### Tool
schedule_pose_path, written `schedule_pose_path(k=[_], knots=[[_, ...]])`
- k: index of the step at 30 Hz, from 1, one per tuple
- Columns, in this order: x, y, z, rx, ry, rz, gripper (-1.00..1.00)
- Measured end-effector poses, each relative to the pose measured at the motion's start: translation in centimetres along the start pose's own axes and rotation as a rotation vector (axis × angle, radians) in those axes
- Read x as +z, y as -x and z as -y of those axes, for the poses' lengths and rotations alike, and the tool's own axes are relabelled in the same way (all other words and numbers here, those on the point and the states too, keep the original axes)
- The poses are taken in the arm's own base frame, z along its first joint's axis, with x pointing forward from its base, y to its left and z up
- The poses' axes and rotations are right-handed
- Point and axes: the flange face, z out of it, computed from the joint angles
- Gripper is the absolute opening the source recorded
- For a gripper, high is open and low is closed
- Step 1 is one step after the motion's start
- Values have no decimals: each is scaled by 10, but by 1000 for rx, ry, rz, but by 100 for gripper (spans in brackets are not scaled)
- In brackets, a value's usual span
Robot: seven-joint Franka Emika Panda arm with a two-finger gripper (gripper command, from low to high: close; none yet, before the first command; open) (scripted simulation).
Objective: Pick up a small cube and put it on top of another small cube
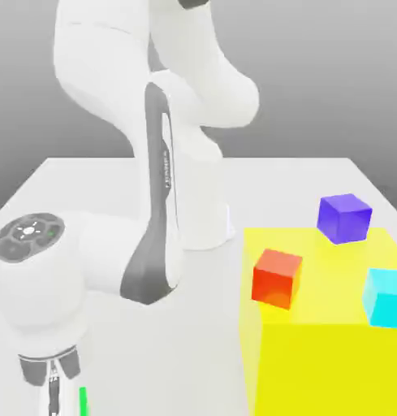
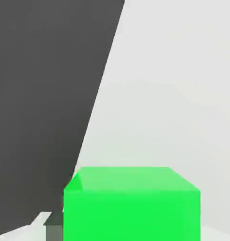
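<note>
A small green cube (image 2: 130,202) sits close under the hand, and a grey finger (image 2: 53,229) presses against its side. In the exterior view my gripper (image 1: 55,396) hangs low at the near left, just above the table, with a sliver of the green cube (image 1: 84,400) showing beside the fingers. The gripper is shut on the green cube. A red cube (image 1: 276,278), a purple cube (image 1: 343,218) and a cyan cube (image 1: 386,297) rest on a large yellow block (image 1: 331,357) on the exterior view's right, well away from the gripper.
The white arm's base and links (image 1: 181,162) rise at the middle of the white table (image 1: 88,183). The yellow block stands taller than the table surface. A dark area (image 2: 41,94) borders the table in the hand view.
</note>
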Motion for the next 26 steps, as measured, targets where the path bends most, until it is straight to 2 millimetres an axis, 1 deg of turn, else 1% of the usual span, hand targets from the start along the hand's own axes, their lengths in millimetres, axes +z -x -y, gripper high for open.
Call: schedule_pose_path(k=[1, 2, 6, 9, 11, 14, 18, 19, 20, 22, 23, 26], knots=[[-14, 1, -1, -2, 0, 0, -100], [-30, 9, -2, -15, -1, 0, -100], [-94, 58, -15, -97, -5, 2, -100], [-141, 97, -35, -169, -6, 3, -100], [-172, 131, -58, -237, -6, 5, -100], [-214, 170, -95, -325, -4, 6, -100], [-264, 203, -146, -417, 0, 5, -100], [-267, 208, -155, -433, 1, 4, -100], [-260, 211, -160, -441, 1, 3, -100], [-234, 213, -163, -447, 2, 2, -100], [-222, 213, -164, -448, 2, 2, 100], [-222, 213, -164, -448, 2, 2, 100]])
